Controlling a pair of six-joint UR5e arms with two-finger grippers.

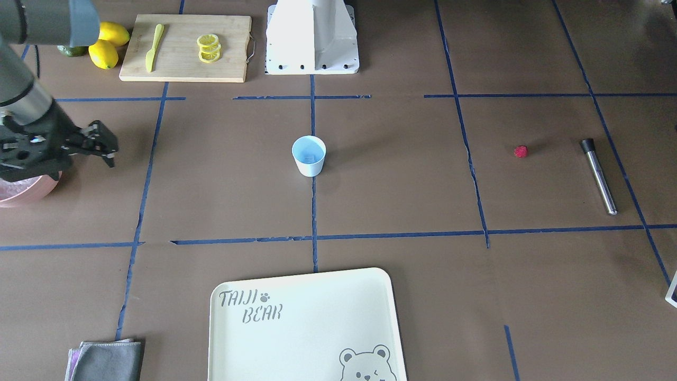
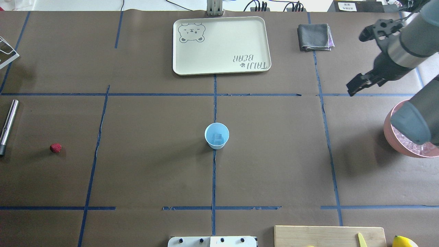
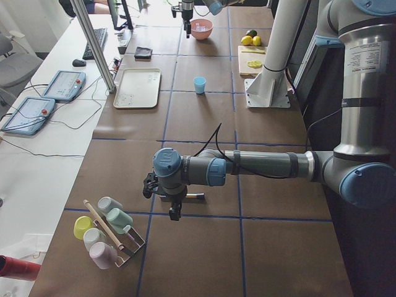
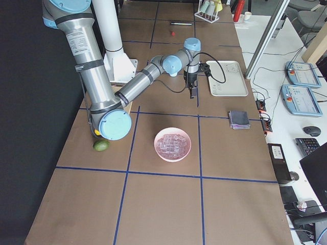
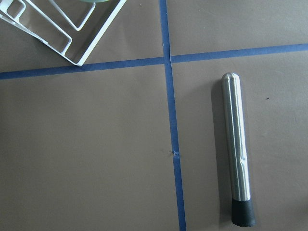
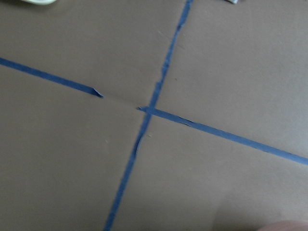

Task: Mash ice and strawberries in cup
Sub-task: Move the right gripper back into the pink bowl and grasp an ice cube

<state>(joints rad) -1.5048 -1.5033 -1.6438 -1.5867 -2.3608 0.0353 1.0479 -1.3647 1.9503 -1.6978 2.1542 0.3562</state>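
Standing alone at the centre of the taped worktop (image 2: 154,164), the cup (image 2: 216,136) holds ice (image 2: 217,138), with bare brown surface open on every side of it. The right tool (image 1: 107,151) hangs well apart from the cup, out toward the worktop's right end, between the pink bowl (image 2: 389,133) heaped with more ice and the folded grey cloth (image 2: 315,37). The right arm reaches out over the bowl with its wrist angled down at a cross of blue tape. Whether that tool is spread or pressed together cannot be told.

At the far left end, the strawberry (image 2: 55,148) lies near the steel muddler (image 5: 237,149), apart from it, and the muddler lies close to a white wire rack (image 5: 72,33). The left arm stretches low along the worktop, wrist bent down, and the left tool (image 3: 175,210) hangs over the muddler; its state cannot be told either.
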